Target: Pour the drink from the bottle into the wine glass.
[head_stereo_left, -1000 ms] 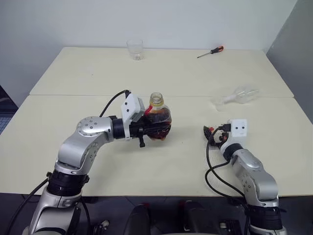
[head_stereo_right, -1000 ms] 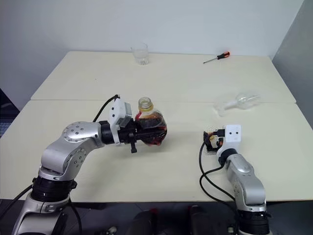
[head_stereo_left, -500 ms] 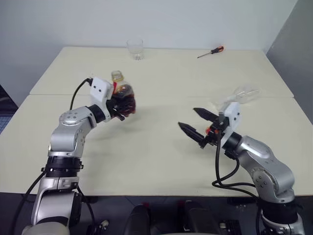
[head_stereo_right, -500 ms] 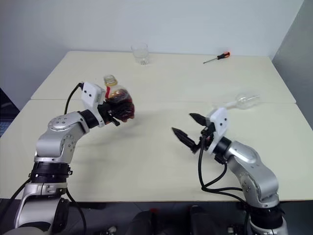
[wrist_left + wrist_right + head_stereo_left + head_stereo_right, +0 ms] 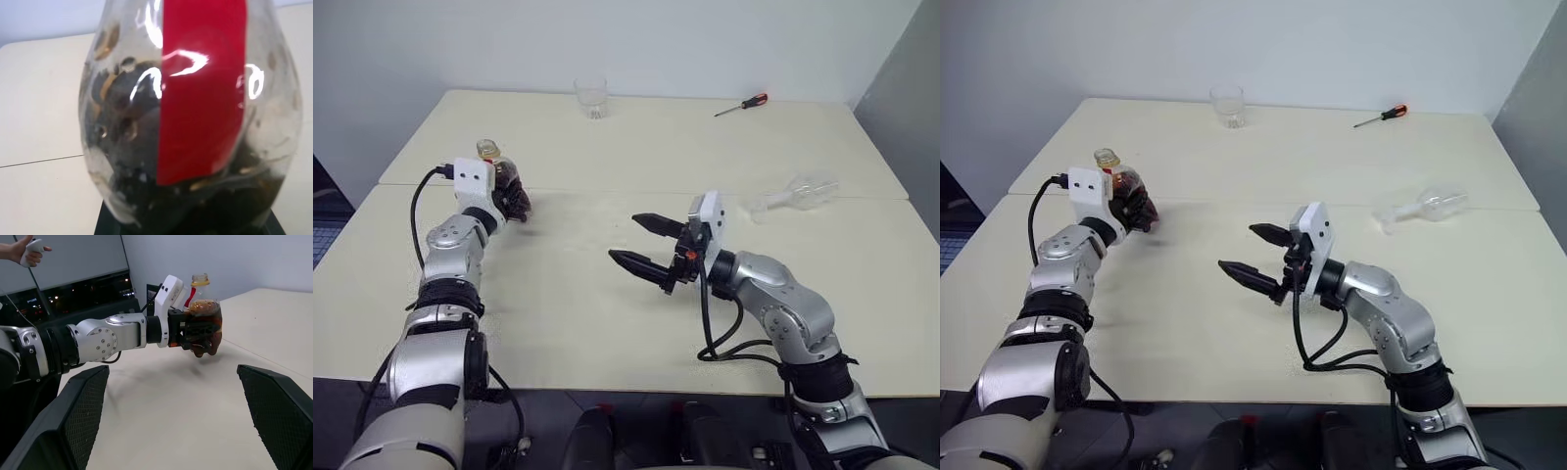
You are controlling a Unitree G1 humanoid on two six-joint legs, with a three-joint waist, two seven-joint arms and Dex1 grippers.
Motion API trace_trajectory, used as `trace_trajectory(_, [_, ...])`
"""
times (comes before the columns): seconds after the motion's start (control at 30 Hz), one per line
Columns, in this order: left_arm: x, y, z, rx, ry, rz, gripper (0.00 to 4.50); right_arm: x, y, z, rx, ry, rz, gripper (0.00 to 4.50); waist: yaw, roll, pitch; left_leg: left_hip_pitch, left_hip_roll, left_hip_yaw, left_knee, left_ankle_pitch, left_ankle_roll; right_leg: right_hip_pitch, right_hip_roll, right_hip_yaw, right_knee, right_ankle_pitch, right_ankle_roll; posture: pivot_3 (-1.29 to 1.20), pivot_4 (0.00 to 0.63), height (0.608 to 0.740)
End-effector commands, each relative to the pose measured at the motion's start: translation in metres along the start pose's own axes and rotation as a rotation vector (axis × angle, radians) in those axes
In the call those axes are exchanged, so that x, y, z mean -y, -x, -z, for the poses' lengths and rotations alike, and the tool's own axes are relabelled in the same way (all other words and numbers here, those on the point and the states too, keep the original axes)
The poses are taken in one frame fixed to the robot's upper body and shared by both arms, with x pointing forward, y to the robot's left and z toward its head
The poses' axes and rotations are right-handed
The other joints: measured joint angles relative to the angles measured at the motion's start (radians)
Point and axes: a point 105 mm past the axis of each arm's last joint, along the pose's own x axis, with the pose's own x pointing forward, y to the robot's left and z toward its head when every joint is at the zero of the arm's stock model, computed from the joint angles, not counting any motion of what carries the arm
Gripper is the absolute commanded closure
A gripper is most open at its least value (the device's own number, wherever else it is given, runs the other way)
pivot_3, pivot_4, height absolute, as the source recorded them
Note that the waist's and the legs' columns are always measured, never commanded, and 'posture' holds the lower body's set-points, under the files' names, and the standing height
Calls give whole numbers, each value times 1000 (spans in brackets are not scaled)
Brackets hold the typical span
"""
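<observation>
None of the pouring is done yet, as far as you can see: the drink (image 5: 203,328) sits dark in the rounded base of the bottle (image 5: 506,188), and the wine glass (image 5: 795,193) lies on its side, apparently empty, at the right of the counter (image 5: 607,323), near the seam between the two tops. You have the bottle in the left gripper (image 5: 509,196), whose jaws are clamped on its bulbous belly; it is held upright, clear of the counter, out at the left side, with its mouth uncapped as far as can be told. Your right gripper (image 5: 646,245) hovers over the middle of the counter, jaws spread wide and holding nothing, pointing toward the bottle and well apart from the glass. What is left, I judge, is most of the job: you need to stand the glass up on its foot, bring the bottle over to it, and tip the neck over the bowl. A short tumbler (image 5: 591,98) and a screwdriver (image 5: 741,104) sit along the far edge, well away from both.
</observation>
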Motion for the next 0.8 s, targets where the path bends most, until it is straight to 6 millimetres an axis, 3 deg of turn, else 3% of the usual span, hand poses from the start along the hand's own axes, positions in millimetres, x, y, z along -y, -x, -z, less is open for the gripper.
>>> trace_trajectory(0.03, [4, -5, -15, 67, 8, 2, 3581, -5, -5, -13, 43, 55, -14, 27, 0, 0, 0, 0, 0, 0, 0, 0, 0, 0, 0, 0, 0, 0, 0, 0, 150, 740])
trace_trajectory(0.13, [7, -6, -12, 61, 24, 6, 3581, -5, -6, -15, 51, 57, 1, 27, -1, 0, 0, 0, 0, -1, 0, 0, 0, 0, 0, 0, 1, 0, 0, 0, 150, 740])
trace_trajectory(0.5, [8, -4, -7, 51, 64, 27, 35, 2, -9, -19, 72, 69, 50, 0, -2, 0, 0, 1, 0, 0, 0, 0, 0, 0, 0, 0, 2, 0, 0, 0, 150, 740])
trace_trajectory(0.63, [5, 3, -3, 55, 66, 45, 35, 0, -10, -18, 74, 66, 46, 0, -3, 0, 0, 1, 0, 0, 0, 0, 0, 0, 0, 0, 2, 0, 0, 0, 150, 740])
trace_trajectory(0.8, [-1, 26, 5, 62, 60, 44, 35, -2, -10, -17, 77, 54, 39, 0, -6, 0, 0, 2, 3, 0, -1, 0, 0, 0, -1, 1, 2, 0, 0, 0, 150, 740])
